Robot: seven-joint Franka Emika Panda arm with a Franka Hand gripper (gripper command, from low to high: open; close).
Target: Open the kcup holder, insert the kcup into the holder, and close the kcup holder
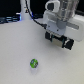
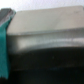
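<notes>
Exterior view shows the kcup [image 1: 34,63] lying alone on the white table [image 1: 15,45], low in the picture and a little toward the exterior view's left, with its bright green top facing up and a pale rim around it. It looks like a small, light, thin-walled pod, stiff enough to be pinched but likely to dent or tip if squeezed hard, and its smooth sides may slip. The safest hold would probably be across the pale sides just under the rim, with the fingers coming straight down over the green top. Because it is round and light, a glancing touch could send it rolling or skidding on the smooth table. The gripper [image 1: 60,41] hangs near the upper right of the exterior view, well apart from the kcup and above the table, its white body pointing downward with the dark fingers [image 1: 50,37] below it. The arm above it is cut off by the frame. The picture is too blurred to say whether the fingers are spread or closed, and nothing can be seen between them. The wrist view gives little help: it is filled by a blurred grey-silver surface with a dark band beneath and a teal edge at one side, none of which can be named with confidence. The kcup holder cannot be made out in either view.
</notes>
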